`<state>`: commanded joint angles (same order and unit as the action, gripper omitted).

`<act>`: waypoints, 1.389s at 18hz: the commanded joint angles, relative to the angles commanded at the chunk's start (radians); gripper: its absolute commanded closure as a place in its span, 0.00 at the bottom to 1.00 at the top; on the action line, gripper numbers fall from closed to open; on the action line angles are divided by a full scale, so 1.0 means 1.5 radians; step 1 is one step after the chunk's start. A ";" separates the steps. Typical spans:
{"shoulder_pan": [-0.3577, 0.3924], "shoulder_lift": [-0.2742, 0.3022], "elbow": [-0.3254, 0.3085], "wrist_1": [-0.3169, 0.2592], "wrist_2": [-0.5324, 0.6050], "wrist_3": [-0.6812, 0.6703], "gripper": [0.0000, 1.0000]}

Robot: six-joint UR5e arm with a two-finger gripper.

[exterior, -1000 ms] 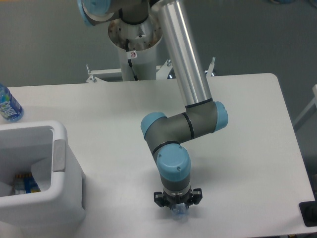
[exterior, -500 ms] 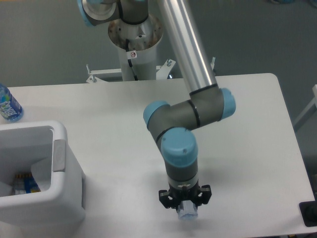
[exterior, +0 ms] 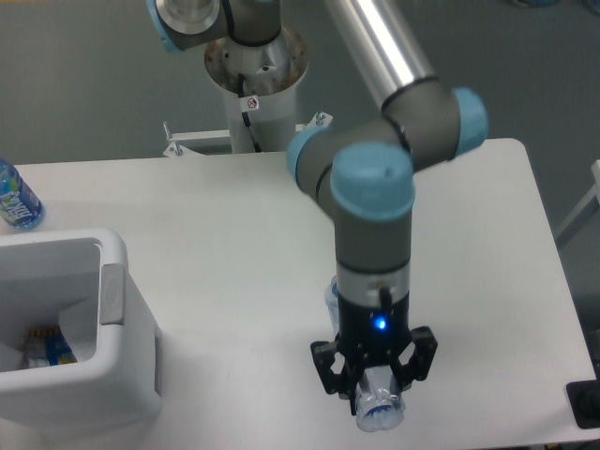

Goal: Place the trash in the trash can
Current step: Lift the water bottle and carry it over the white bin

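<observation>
- The gripper (exterior: 377,392) hangs near the front edge of the table (exterior: 487,281), its fingers closed around a clear, crinkled plastic bottle (exterior: 379,407) whose lower end sticks out below the black jaws; it looks lifted clear of the surface, though that is a judgement from the view.
- The bottle's long axis seems to run roughly along the wrist, with another clear part showing behind the wrist; cap and label cannot be made out.
- The trash can (exterior: 112,272) stands at the left of the picture, well apart from the gripper, its open mouth facing up and some items already inside.
- Carrying the bottle there means a sideways move across bare table; nothing stands in between.
- A small blue-labelled water bottle (exterior: 15,197) stands beyond the trash can at the left edge, off the likely path.
</observation>
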<state>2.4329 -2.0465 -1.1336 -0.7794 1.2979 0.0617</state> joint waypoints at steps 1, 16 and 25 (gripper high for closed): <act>-0.003 0.009 -0.001 0.004 -0.003 -0.014 0.45; -0.111 0.069 -0.003 0.007 -0.003 -0.133 0.45; -0.201 0.068 -0.001 0.007 -0.002 -0.163 0.45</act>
<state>2.1309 -1.9451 -1.1351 -0.7685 1.2947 -0.1825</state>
